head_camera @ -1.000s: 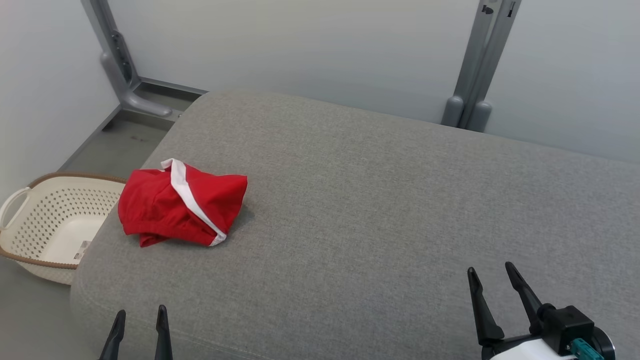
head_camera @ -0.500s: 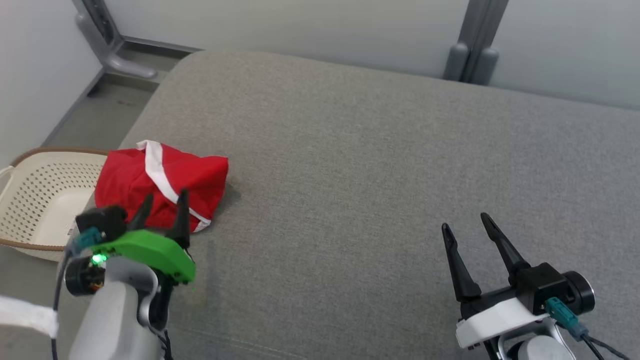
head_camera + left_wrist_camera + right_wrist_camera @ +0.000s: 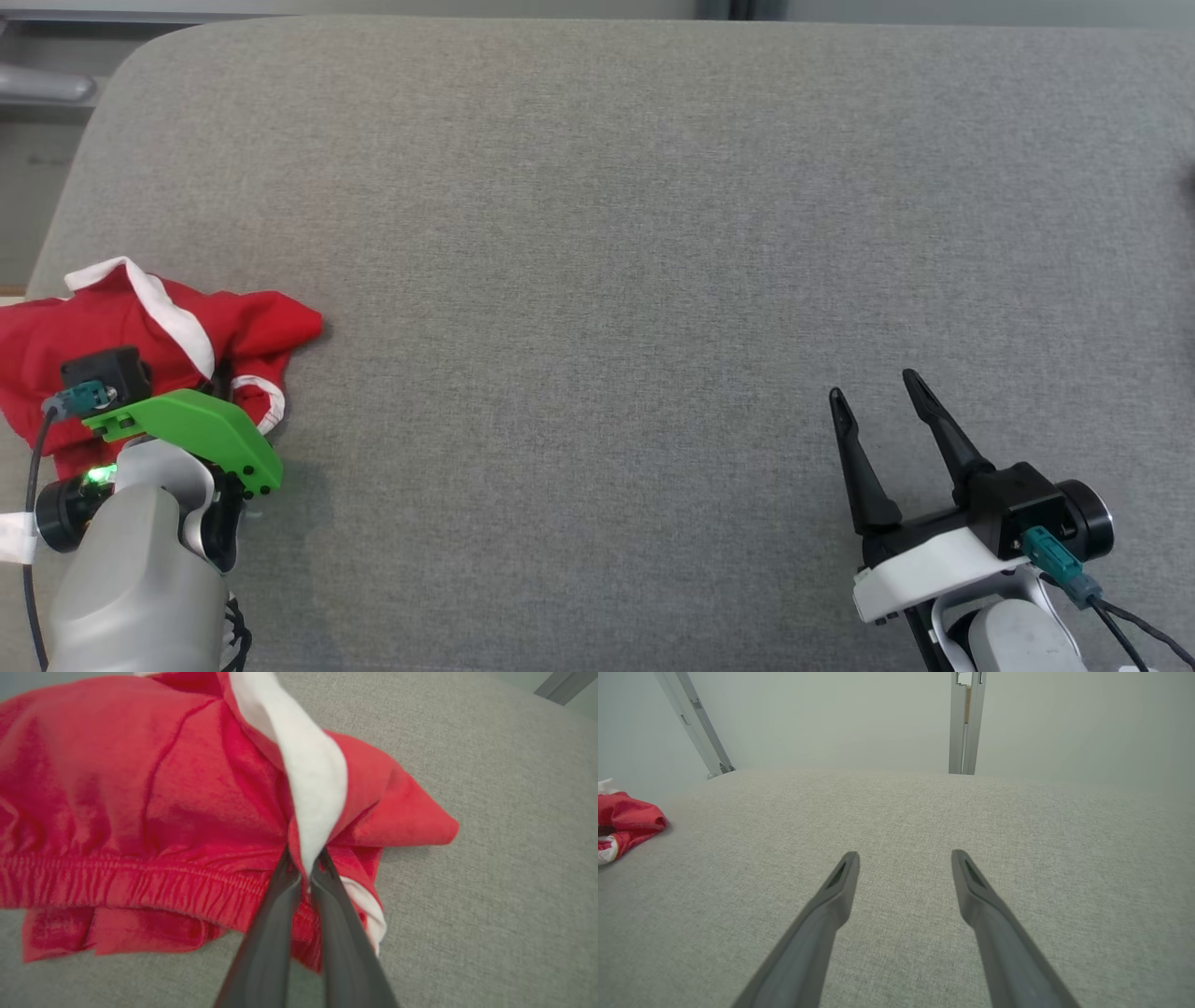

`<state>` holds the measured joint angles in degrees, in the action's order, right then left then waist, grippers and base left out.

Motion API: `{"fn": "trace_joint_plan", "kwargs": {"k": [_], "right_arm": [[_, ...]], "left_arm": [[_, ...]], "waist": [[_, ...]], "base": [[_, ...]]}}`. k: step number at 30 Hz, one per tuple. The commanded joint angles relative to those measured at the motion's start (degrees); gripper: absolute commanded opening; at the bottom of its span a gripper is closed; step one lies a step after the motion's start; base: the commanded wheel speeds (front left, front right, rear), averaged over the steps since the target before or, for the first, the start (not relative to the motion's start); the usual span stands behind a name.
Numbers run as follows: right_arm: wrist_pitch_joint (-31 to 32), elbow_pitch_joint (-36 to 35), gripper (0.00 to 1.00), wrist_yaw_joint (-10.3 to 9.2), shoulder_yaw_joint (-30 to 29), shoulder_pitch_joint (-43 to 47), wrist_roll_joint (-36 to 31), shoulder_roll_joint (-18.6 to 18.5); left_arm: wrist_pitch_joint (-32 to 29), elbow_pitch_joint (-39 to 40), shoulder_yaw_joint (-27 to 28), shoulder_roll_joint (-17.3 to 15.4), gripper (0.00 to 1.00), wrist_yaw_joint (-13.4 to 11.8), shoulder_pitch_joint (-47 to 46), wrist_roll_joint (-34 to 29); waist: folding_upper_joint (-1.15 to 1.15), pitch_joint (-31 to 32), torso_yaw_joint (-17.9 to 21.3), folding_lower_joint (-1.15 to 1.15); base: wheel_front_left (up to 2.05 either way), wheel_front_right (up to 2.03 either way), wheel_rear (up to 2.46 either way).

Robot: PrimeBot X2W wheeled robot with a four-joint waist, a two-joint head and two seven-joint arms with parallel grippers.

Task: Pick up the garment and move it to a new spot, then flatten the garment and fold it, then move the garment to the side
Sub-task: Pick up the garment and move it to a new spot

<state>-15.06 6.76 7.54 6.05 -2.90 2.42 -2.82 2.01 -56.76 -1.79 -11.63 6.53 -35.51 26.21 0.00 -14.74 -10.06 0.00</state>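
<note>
Left wrist view, crumpled red garment [image 3: 140,788] (white trim [image 3: 308,779]), pinched by left end effector [image 3: 306,858]

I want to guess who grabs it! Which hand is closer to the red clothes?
Left. The left gripper is pinching the red garment at its white stripe; the right gripper is open, far across the cushion.

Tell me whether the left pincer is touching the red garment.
Touching. The left wrist view shows the left pincer shut on a raised fold of the red garment, with fabric pinched at its tips.
</note>
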Motion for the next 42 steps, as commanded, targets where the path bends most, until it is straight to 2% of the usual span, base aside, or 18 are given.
{"fn": "trace_joint_plan", "kwargs": {"k": [1,6,10,18,21,23,28,32,36,40,42], "right_arm": [[-0.14,0.17,1.00,-0.09,-0.29,0.39,0.31,-0.13],[-0.14,0.04,1.00,-0.09,-0.67,1.52,1.08,-0.12],[-0.15,0.09,1.00,-0.09,-0.51,2.43,1.82,-0.13],[-0.14,-0.03,1.00,-0.09,0.00,3.98,3.58,-0.15],[-0.14,-0.05,1.00,-0.09,0.36,4.15,4.29,-0.15],[-0.14,-0.07,1.00,-0.09,0.59,4.31,4.69,-0.13],[-0.15,-0.21,1.00,-0.09,1.28,3.31,5.60,-0.12],[-0.14,-0.35,1.00,-0.09,1.89,2.42,5.92,-0.14],[-0.14,-0.63,1.00,-0.09,2.33,1.28,6.42,-0.11],[-0.14,-0.81,1.00,-0.09,2.47,0.56,6.79,-0.08],[-0.14,-0.97,1.00,-0.09,2.56,0.18,6.96,-0.09]], "left_arm": [[0.78,-0.46,-0.66,-0.97,0.00,0.32,-1.05,-0.52],[2.91,0.96,-3.35,-0.65,0.00,0.96,-1.75,-0.08],[2.26,7.87,-8.10,0.95,0.00,0.99,-1.36,2.58],[-5.69,32.66,-16.25,3.09,0.00,0.98,2.28,14.55],[-9.29,42.25,-17.77,5.22,0.00,0.77,4.03,17.91],[-11.44,48.27,-19.43,6.78,0.00,-0.25,5.08,19.94],[-13.92,59.90,-26.07,8.53,0.00,-4.79,6.68,27.05],[-11.13,64.87,-34.73,8.57,0.00,-9.74,4.84,35.78],[-6.33,62.46,-38.59,8.53,0.00,-14.85,2.87,44.70],[-0.54,54.07,-36.38,8.53,0.00,-19.43,-0.04,52.62],[1.36,47.45,-34.85,8.49,0.00,-20.74,-2.50,52.29]], "waist": [[0.00,-0.51,1.20,0.00],[0.00,2.44,0.08,0.00],[0.00,5.14,-0.46,0.00],[0.00,8.49,1.62,0.00],[0.00,8.90,3.64,0.00],[0.00,8.93,5.24,0.00],[0.00,7.83,10.24,0.00],[0.00,5.92,14.30,0.00],[0.00,3.26,17.71,0.00],[0.00,0.80,19.92,0.00],[0.00,-0.23,20.54,0.00]], "base": [[0.00,0.00,0.00],[0.00,0.00,0.00],[0.00,0.00,0.00],[0.00,0.00,0.00],[0.00,0.00,0.00],[0.00,0.00,0.00],[0.00,0.00,0.00],[0.00,0.00,0.00],[0.00,0.00,0.00],[0.00,0.00,0.00],[0.00,0.00,0.00]]}}
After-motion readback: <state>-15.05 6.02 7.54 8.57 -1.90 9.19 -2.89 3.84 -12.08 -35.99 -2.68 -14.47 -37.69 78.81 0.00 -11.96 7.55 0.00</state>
